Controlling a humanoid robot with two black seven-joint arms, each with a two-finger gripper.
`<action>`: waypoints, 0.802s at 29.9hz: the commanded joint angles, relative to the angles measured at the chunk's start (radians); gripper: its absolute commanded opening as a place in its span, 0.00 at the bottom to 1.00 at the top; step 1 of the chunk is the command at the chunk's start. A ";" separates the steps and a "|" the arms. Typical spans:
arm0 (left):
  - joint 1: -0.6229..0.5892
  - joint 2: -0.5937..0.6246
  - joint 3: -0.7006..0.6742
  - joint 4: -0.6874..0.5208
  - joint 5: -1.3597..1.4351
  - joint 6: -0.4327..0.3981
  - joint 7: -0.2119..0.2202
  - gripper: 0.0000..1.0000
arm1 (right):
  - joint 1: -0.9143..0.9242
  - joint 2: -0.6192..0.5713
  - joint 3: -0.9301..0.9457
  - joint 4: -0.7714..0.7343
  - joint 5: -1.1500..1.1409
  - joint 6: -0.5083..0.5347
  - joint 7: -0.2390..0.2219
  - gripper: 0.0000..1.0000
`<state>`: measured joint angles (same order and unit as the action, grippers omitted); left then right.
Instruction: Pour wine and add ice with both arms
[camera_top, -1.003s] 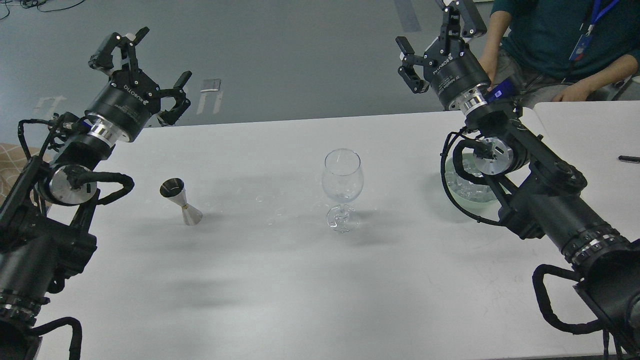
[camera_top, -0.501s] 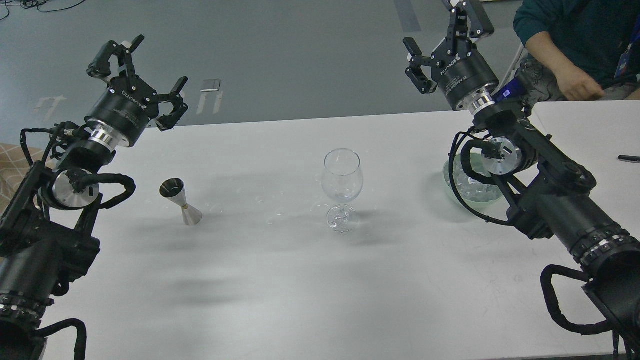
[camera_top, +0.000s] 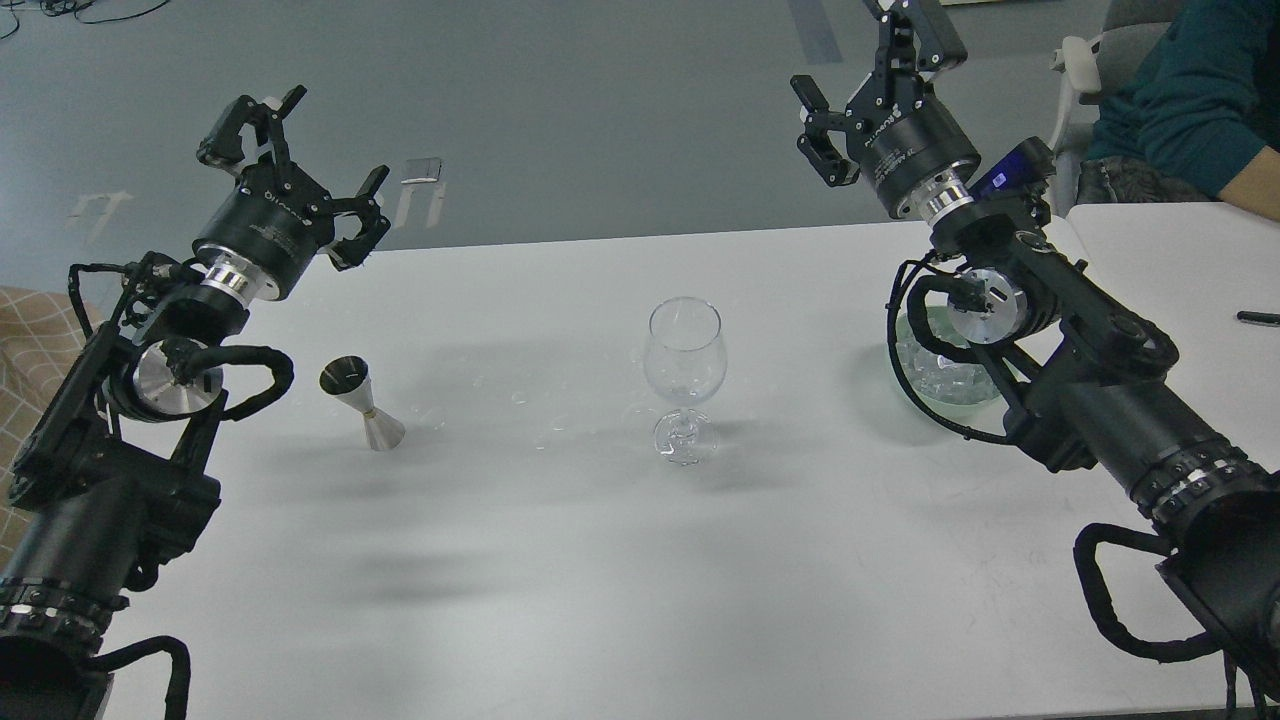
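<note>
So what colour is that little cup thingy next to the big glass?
The jigger is shiny silver metal, dark inside its top cup. The head view shows it.

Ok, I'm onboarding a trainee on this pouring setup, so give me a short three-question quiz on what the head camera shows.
1. True or false: the left gripper holds the metal jigger.
2. Which arm partly hides the bowl of ice? A) left B) right C) neither
3. Fill in: the wine glass stands ____ on the table, between the jigger and the bowl.

Key: 1 false, both the left gripper and the right gripper are open, raised and empty. 2 B. 3 upright.
</note>
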<state>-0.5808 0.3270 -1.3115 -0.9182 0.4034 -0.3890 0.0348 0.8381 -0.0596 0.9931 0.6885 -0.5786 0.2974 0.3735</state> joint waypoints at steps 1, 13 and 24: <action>-0.010 0.006 0.000 0.002 -0.003 -0.002 -0.001 0.98 | 0.004 0.003 -0.007 -0.004 0.000 -0.003 0.001 1.00; -0.008 -0.008 0.003 -0.002 -0.005 0.002 0.004 0.98 | 0.007 0.023 -0.007 0.005 -0.001 -0.006 0.005 1.00; 0.024 0.021 -0.012 -0.128 -0.021 0.010 0.089 0.98 | 0.007 0.029 -0.007 0.003 -0.004 -0.015 0.005 1.00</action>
<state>-0.5760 0.3319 -1.3097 -0.9974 0.3877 -0.3867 0.0701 0.8452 -0.0313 0.9850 0.6921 -0.5824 0.2892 0.3789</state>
